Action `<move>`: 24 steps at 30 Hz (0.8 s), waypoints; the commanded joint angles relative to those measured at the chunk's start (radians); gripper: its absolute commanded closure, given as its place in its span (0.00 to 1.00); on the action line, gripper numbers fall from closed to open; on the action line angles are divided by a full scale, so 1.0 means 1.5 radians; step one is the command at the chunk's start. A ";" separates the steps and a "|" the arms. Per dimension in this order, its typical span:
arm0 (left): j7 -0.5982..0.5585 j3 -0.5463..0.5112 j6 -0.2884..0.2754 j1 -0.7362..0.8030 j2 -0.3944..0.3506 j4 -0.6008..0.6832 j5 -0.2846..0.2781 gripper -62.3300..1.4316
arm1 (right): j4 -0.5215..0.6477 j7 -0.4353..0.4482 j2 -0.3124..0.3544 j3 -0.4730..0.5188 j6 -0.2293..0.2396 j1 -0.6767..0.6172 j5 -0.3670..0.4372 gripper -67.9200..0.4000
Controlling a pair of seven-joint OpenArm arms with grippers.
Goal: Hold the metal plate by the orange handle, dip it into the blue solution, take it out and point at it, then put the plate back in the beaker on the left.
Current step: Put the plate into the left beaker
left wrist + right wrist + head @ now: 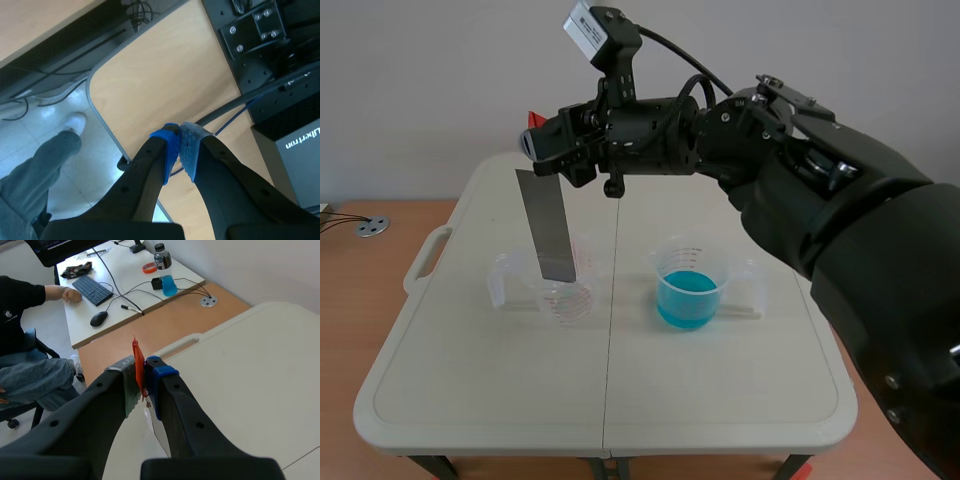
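My right gripper (542,145) is shut on the orange handle (533,122) of a grey metal plate (548,225). The plate hangs slightly tilted, its lower end at the mouth of the clear empty beaker (565,292) on the left. I cannot tell whether it is inside. To the right stands the beaker of blue solution (688,292). In the right wrist view the orange handle (138,369) is pinched at my right gripper (142,374), and the plate (156,429) drops away below. The left gripper (179,143) is shut on nothing over a wooden desk (150,85), out of the scene view.
Both beakers stand mid-way on the white folding table (470,400). A person (25,345) sits at a desk with a keyboard (93,289) beyond the table's left end. Black equipment (280,65) lies near the left gripper.
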 commanded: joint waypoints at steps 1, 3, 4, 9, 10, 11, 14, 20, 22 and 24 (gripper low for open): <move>-0.006 -0.001 -0.002 0.005 0.003 0.005 -0.004 0.94 | 0.000 0.020 -0.009 -0.008 0.010 0.015 0.010 0.97; -0.006 -0.001 -0.002 0.005 0.003 0.005 -0.004 0.94 | -0.010 0.027 -0.009 -0.013 0.010 0.015 0.010 0.97; -0.006 -0.001 -0.002 0.005 0.003 0.005 -0.004 0.94 | -0.015 0.030 -0.009 -0.017 0.010 0.015 0.010 0.97; -0.006 -0.001 -0.002 0.005 0.004 0.005 -0.004 0.94 | -0.030 0.047 -0.009 -0.030 0.010 0.008 0.010 0.97; -0.006 -0.001 -0.002 0.005 0.004 0.005 -0.004 0.94 | -0.030 0.050 -0.009 -0.030 0.010 0.004 0.010 0.97; -0.006 -0.001 -0.002 0.005 0.004 0.005 -0.004 0.94 | -0.031 0.051 -0.009 -0.030 0.010 -0.001 0.010 0.97; -0.006 -0.001 -0.002 0.005 0.003 0.005 -0.004 0.94 | -0.031 0.057 -0.009 -0.031 0.010 -0.014 0.010 0.97; -0.006 -0.001 -0.002 0.005 0.003 0.005 -0.004 0.94 | -0.031 0.060 -0.009 -0.033 0.010 -0.033 0.007 0.97; -0.006 -0.001 -0.002 0.005 0.003 0.005 -0.004 0.94 | -0.031 0.061 -0.009 -0.033 0.010 -0.037 -0.001 0.97; -0.006 -0.001 -0.002 0.005 0.003 0.005 -0.004 0.94 | -0.031 0.061 -0.009 -0.033 0.010 -0.038 -0.006 0.97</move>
